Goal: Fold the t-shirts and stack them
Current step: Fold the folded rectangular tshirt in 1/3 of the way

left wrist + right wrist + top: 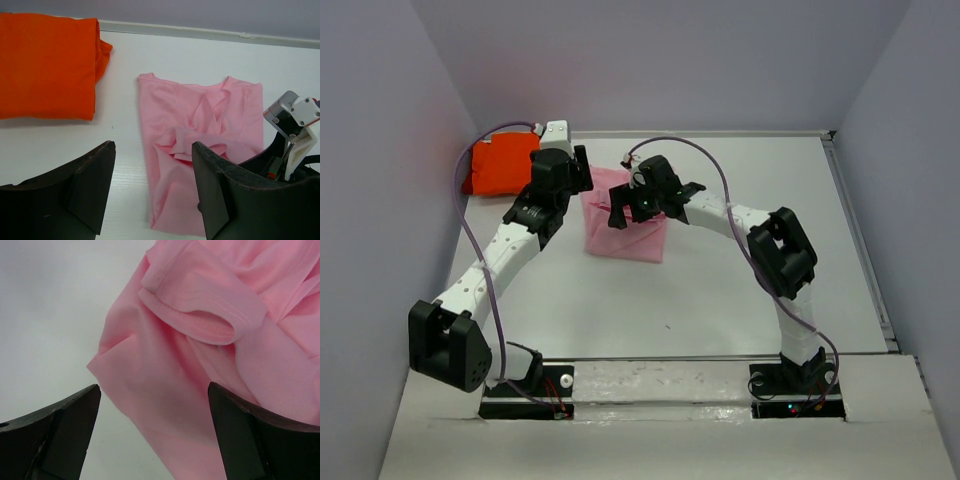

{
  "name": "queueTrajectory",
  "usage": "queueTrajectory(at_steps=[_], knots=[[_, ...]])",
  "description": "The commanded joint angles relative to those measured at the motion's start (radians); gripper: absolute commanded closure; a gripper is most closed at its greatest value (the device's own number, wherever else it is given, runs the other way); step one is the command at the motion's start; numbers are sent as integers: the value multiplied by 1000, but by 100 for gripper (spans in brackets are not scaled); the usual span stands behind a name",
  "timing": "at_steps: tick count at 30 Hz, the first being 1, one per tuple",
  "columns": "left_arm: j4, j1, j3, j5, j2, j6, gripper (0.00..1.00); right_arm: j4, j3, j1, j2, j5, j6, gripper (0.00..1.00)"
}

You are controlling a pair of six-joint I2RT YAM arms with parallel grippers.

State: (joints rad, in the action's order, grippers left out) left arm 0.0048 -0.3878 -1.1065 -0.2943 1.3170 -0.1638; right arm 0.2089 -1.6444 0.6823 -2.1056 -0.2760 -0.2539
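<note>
The light pink t-shirt (625,232) lies partly folded and rumpled on the white table, between the two arms. It also shows in the left wrist view (200,130) and the right wrist view (200,340), with a sleeve lying loose on top. The bright orange t-shirt (500,165) lies folded at the back left; it also shows in the left wrist view (47,65). My left gripper (152,187) is open and empty above the pink shirt's left edge. My right gripper (152,432) is open and empty above the pink shirt's edge.
The table (720,290) is walled at the back and both sides by grey panels. A raised white edge (200,32) runs along the table's back. Purple cables (470,240) loop off both arms. The right arm's wrist (295,135) stands close beside my left gripper.
</note>
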Motion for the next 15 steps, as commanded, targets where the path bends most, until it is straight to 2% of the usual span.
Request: queueTrajectory(at_steps=[1, 15], knots=[[47, 15, -3, 38, -19, -13, 28, -32, 11, 10, 79, -98, 5, 7], [46, 21, 4, 26, -22, -6, 28, -52, 0, 10, -30, -138, -18, 7]])
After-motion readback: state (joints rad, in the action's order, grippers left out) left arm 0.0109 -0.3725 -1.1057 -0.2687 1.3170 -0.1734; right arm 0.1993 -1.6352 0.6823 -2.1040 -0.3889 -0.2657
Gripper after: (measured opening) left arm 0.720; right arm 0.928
